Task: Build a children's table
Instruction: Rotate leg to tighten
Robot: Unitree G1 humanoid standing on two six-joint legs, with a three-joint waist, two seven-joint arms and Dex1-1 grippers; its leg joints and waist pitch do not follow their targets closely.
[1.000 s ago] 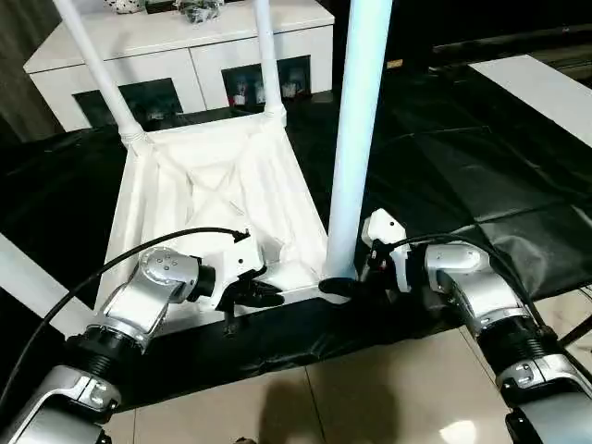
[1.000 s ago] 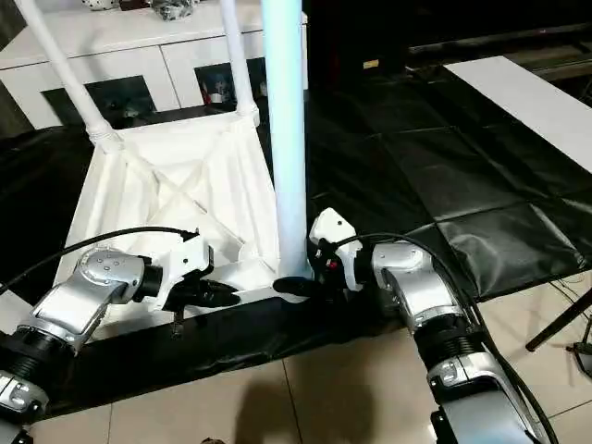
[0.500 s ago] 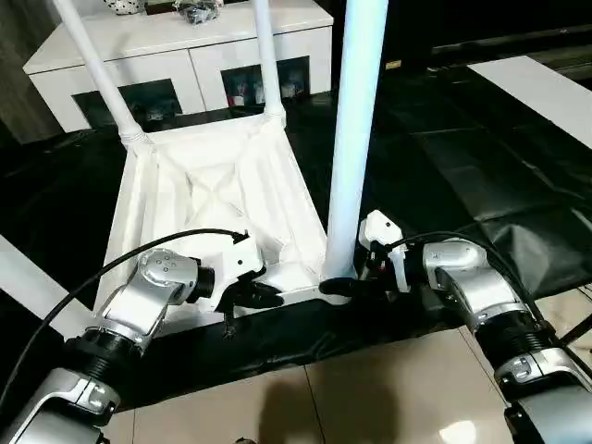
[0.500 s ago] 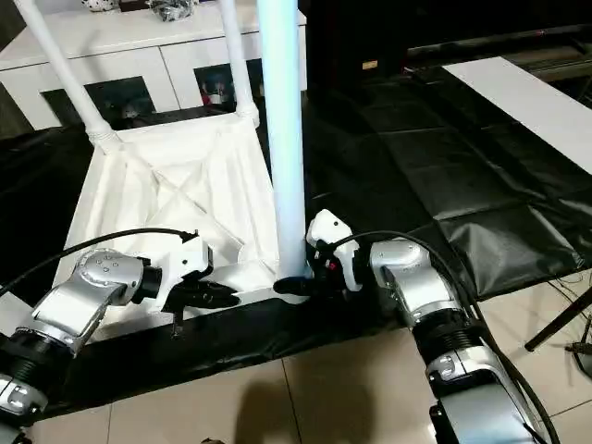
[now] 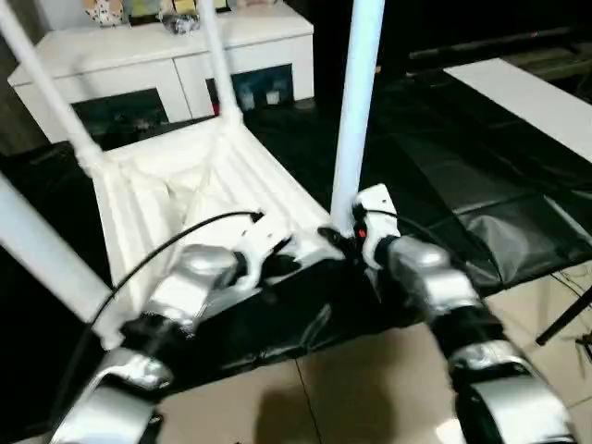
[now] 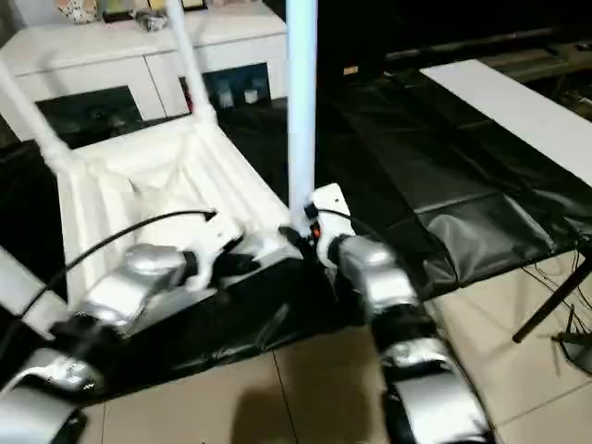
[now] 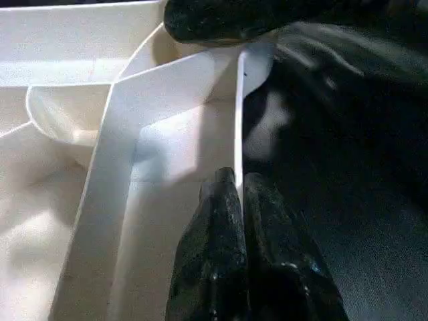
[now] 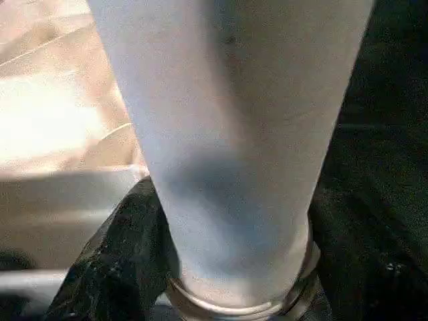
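White tabletop [image 5: 166, 199] and white legs [image 5: 356, 111], plain. Black cover on counter [image 5: 444, 176]. White cabinet [image 5: 157, 65] with dark glass doors. Silver forearms, black fingers [image 7: 247, 267]. Beige floor tiles [image 5: 370, 388].

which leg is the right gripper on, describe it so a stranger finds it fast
Find the upturned white tabletop on the black-covered work table. Go to its near corner on the robot's right: the leg standing there has the right gripper at its base, and looks bluish, unlike the far legs.

Probably a home living room: white cabinet [image 5: 166, 69] with blurred ornaments [image 5: 106, 11], tiled floor [image 5: 370, 388].
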